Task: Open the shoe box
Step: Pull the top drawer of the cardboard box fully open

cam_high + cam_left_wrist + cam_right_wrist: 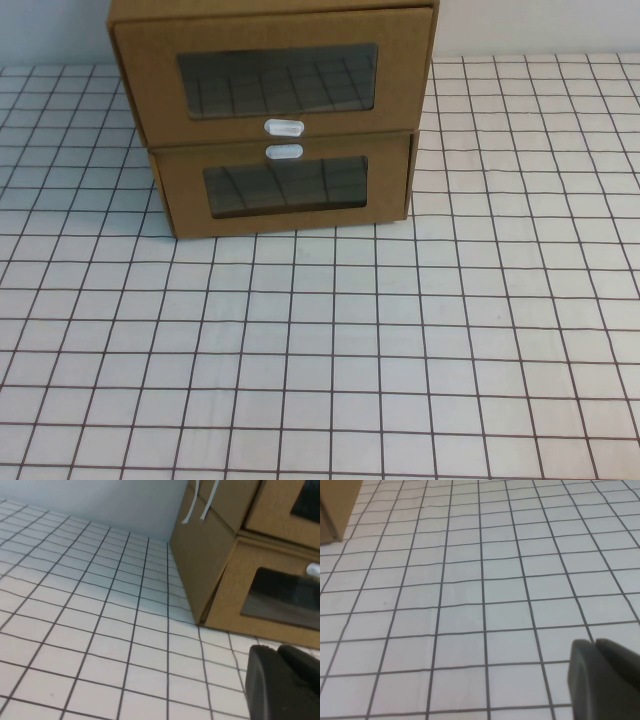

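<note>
Opening the shoe box begins with selecting the correct pull point. Two cardboard boxes stand stacked at the far edge of the desk point(420, 360), left of its middle. The upper shoe box point(275, 30) rests on the lower shoe box point(285, 222). Each front carries a dark window and a white tab, and the upper tab point(283, 127) sits just above the lower tab point(284, 151) at the seam. Neither arm appears in the high view. The left end effector point(276, 652) hangs low over the desk near the left front corner of the stack, jaws together and holding nothing. The right end effector point(594, 645) hangs over bare grid, well apart from the stack, fully closed and empty. Spread the working end effector before the approach. Come in level with the chosen tab and centred on it, so that the neighbouring tab is not pinched as well. Pull straight toward the near edge of the desk. The cardboard is probably light, so the stack may slide; brace it with the free arm. Whether the front hinges or slides out cannot be told.
</note>
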Controlling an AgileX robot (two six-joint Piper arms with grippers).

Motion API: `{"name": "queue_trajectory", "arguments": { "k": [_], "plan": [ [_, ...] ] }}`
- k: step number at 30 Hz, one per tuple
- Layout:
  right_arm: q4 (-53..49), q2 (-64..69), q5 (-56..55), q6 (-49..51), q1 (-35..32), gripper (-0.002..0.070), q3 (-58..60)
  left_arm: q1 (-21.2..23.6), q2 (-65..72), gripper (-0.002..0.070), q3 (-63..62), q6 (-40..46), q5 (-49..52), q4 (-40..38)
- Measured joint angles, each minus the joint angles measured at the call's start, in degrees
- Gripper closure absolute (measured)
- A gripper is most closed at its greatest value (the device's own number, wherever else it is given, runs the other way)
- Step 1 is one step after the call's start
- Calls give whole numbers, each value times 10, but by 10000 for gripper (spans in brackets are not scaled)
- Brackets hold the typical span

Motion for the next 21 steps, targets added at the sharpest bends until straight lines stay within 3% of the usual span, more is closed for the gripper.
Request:
{"name": "queue_trajectory", "arguments": {
  "k": [10, 16, 21],
  "plan": [
    [0, 0, 0, 0, 0, 689, 0, 0, 0, 677, 0, -66, -49, -4],
    [0, 0, 0, 0, 0, 690, 0, 0, 69, 677, -80, -89, 49, -8],
    [0, 0, 0, 0, 0, 689, 0, 0, 191, 677, -187, -44, 156, -9]
  ]
}}
